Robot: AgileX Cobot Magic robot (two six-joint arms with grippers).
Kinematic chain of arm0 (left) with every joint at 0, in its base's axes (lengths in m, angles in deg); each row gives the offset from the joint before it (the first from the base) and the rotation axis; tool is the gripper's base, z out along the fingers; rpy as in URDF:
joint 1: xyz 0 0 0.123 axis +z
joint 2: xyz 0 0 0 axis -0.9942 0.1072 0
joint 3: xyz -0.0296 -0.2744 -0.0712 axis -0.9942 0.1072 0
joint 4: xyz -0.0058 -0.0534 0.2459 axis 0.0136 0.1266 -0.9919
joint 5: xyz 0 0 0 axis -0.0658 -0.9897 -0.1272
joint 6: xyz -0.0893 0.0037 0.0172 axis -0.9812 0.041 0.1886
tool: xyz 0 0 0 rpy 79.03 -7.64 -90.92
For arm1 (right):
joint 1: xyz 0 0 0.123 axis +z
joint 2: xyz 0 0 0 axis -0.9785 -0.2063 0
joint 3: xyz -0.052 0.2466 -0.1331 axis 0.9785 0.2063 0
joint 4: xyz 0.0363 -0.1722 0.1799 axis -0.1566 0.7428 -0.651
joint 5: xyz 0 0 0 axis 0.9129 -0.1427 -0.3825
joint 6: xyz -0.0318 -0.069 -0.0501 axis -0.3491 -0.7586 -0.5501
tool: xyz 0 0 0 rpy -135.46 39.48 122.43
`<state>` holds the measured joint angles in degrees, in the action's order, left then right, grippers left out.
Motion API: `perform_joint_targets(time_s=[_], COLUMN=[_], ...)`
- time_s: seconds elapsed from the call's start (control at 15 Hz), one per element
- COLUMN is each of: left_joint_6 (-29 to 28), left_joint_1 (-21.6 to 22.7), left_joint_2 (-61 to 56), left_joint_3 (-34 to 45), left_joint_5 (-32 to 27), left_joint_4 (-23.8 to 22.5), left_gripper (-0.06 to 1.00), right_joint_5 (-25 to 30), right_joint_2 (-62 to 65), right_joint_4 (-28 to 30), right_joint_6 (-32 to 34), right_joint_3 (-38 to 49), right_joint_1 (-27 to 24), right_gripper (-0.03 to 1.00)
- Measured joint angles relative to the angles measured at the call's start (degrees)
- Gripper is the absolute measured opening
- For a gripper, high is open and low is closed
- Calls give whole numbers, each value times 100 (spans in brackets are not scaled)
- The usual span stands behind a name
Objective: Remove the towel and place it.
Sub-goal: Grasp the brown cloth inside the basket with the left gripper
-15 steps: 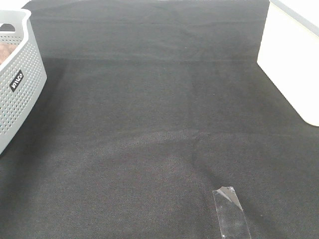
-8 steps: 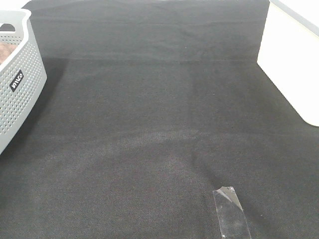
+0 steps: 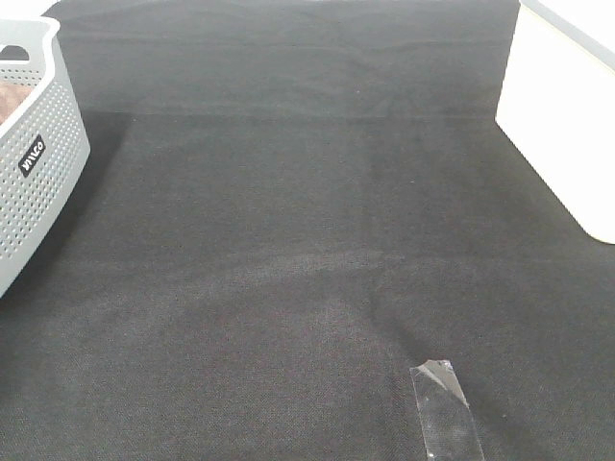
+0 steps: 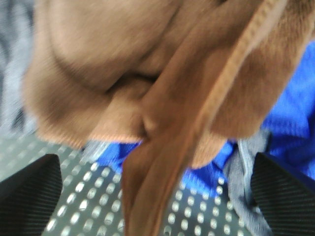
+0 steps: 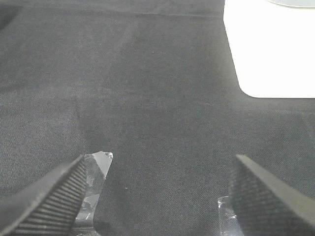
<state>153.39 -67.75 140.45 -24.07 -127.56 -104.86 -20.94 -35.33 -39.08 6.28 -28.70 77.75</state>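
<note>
**Towel (image 4: 123, 64) in the basket (image 3: 43, 182), jaws wide on both arms**

Exterior high: I see no arm in this frame. The black table cover (image 3: 307, 240) fills most of the view. The grey perforated basket sits at the 9 o'clock edge, cut off by the frame. A small patch of brown shows inside its rim, at about 10 o'clock. A white bin (image 3: 562, 125) stands at 2 o'clock. A strip of clear tape (image 3: 444, 408) lies flat on the cover at 5 o'clock, well apart from both containers.

Left wrist: I am looking straight into the basket. The towel is bunched close to the lens and blurred, and its stitched hem runs across the folds. One fold hangs down between the fingertips of the left gripper (image 4: 157, 194). Those fingertips are spread far apart, one on each side of the fold, and are not pinching it. Whether either pad touches the cloth I cannot tell. A blue cloth (image 4: 290, 123) and a grey cloth (image 4: 243, 172) lie under the towel, on the basket's perforated wall.

Right wrist: the right gripper (image 5: 157, 196) hangs over the bare black cover, fingers spread with nothing between them. The tape strip lies just beside one fingertip. The white bin lies further out, beyond the other fingertip.
</note>
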Motion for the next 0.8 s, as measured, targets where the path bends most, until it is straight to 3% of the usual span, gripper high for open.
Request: perform_joint_targets(time_s=[0.13, 0.2, 0.27, 0.4, 0.47, 0.53, 0.8], left_joint_6=[0, 0, 0, -97, -143, -229, -447], left_joint_1=[-11, -23, -23, -23, -23, -23, -23], left_joint_2=[17, 23, 23, 29, 29, 29, 29], left_joint_3=[0, 0, 0, 0, 0, 0, 0], left_joint_5=[6, 0, 0, 0, 0, 0, 0], left_joint_4=[-6, -6, -17, -40, -46, -46, -17], left_gripper=[94, 86, 72, 26, 9, 2, 0], right_joint_5=[0, 0, 0, 0, 0, 0, 0], right_joint_2=[0, 0, 0, 0, 0, 0, 0], right_joint_4=[0, 0, 0, 0, 0, 0, 0], right_joint_6=[0, 0, 0, 0, 0, 0, 0], right_joint_3=[0, 0, 0, 0, 0, 0, 0], right_joint_1=[0, 0, 0, 0, 0, 0, 0], right_gripper=[73, 73, 73, 73, 73, 73, 73])
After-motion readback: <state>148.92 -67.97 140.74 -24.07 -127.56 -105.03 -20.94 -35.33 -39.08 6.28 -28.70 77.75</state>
